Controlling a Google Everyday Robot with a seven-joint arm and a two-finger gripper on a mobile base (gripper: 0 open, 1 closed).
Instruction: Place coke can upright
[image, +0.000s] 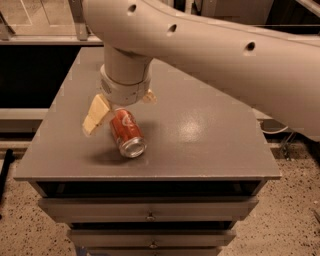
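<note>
The coke can (127, 133) is red-orange with white script. It lies on its side on the grey table top (210, 140), its silver end facing the front edge. My gripper (123, 107) hangs from the large beige arm right over the can's far end. It is open: one tan finger (97, 116) stands to the left of the can, and the tip of the other finger (149, 96) shows to the right. The can rests on the table and is not lifted.
The table is a grey cabinet with drawers (150, 210) below its front edge. The arm's beige link (225, 55) covers the back right of the table. A speckled floor (290, 220) lies around the cabinet.
</note>
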